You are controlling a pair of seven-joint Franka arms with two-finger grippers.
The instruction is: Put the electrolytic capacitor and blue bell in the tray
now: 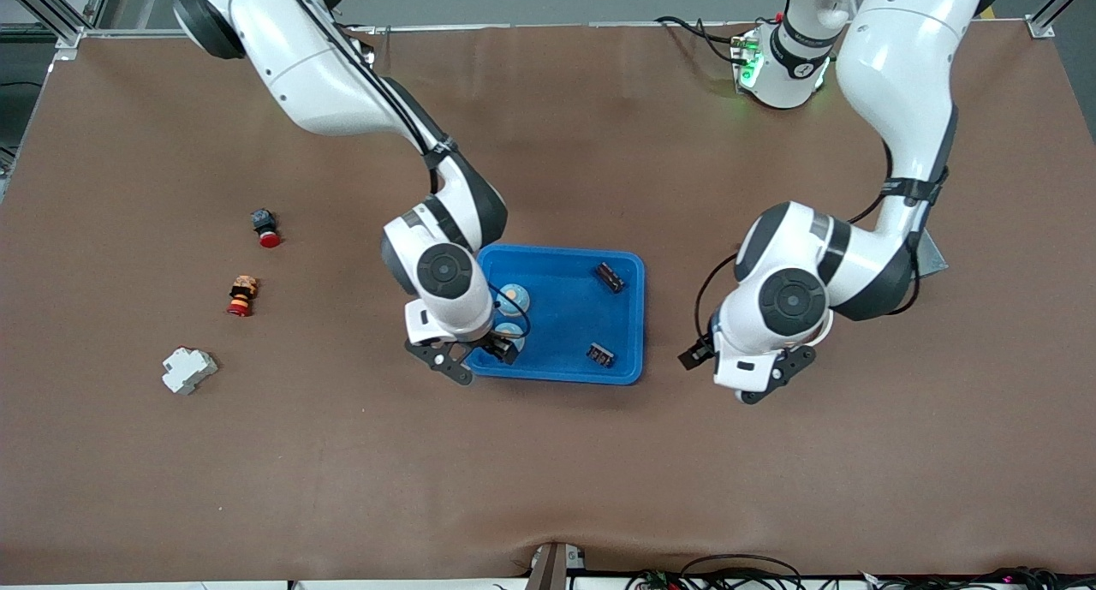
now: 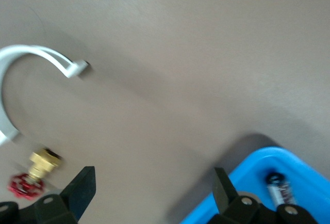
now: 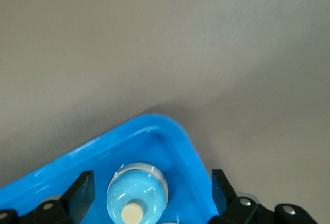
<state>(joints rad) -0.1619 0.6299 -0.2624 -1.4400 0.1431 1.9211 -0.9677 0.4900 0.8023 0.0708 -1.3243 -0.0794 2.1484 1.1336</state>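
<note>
Two blue bells point(image 1: 514, 298) and two black capacitors point(image 1: 610, 277) already lie in the tray point(image 1: 629, 372) at frame centre, so you look nearly done: right claw point(image 1: 479, 354) spread over its corner, left claw point(image 1: 736, 376) spread beside it.

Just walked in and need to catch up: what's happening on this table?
Two Franka arms are filling the blue tray. It already holds two blue bells and two dark capacitors. The right gripper hangs open over the bell in the tray corner nearer the front camera, holding nothing. The left gripper hangs open and empty over bare table beside the tray, toward the left arm's end.
</note>
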